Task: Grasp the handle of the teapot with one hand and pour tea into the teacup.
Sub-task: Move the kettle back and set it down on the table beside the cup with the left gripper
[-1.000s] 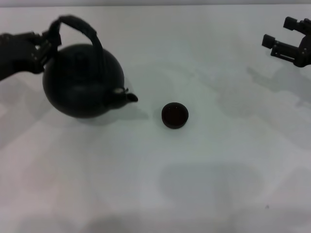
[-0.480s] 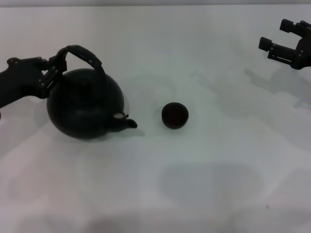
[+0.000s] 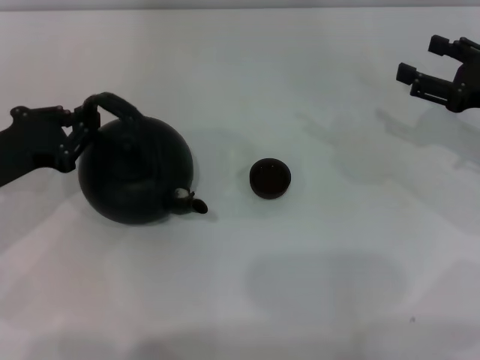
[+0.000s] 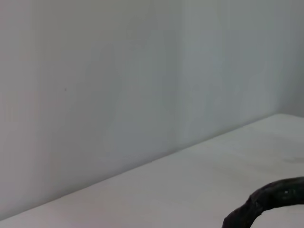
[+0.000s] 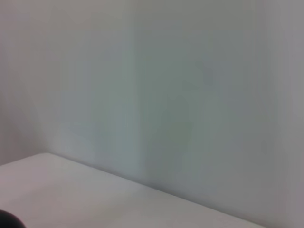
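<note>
At the left edge of the head view, the left tool (image 3: 84, 126) was closed on the handle (image 3: 114, 106) of the teapot (image 3: 136, 172), gripping the hoop at its left end, where it meets the pot's upper left shoulder. The arm entered the frame from the left margin, at mid-height. The teapot occupied the left-centre of the frame, its round black body seen from above and its bottom edge against the white table (image 3: 315, 285). Whether it rested on the table or hung just clear could not be determined. The short spout (image 3: 192, 202) projected from the lower right of the body, pointing toward lower right and angled roughly at the cup.

At the centre of the frame, slightly right of the spout and apart from it, the teacup (image 3: 270, 178) stood upright on the table, its dark interior visible; contents could not be judged.

At the upper right corner, the right tool (image 3: 431, 64) was held above the table, well apart from both cup and pot, fingers spread wide and gripping nothing.

In the left wrist view, a curved black section of the handle (image 4: 268, 201) showed in the lower right corner, with table and wall behind. The right wrist view showed only table and wall, and a dark unidentifiable edge at lower left.
</note>
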Motion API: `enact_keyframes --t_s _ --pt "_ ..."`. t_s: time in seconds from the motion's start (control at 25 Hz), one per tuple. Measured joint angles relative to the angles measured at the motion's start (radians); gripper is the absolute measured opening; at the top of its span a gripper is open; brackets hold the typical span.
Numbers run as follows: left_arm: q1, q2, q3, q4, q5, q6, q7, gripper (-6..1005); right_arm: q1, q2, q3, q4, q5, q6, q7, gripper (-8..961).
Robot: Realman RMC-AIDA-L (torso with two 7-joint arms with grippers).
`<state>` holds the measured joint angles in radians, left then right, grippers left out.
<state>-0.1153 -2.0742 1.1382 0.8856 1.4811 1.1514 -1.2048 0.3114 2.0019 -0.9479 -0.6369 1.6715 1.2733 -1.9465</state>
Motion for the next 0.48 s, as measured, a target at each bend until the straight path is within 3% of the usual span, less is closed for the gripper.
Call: enact_keyframes --t_s 0.48 --pt "0.005 -0.003 0.0 -0.08 -0.061 0.002 0.187 102 0.0 0.0 0.0 0.005 -0.003 0.0 0.0 868"
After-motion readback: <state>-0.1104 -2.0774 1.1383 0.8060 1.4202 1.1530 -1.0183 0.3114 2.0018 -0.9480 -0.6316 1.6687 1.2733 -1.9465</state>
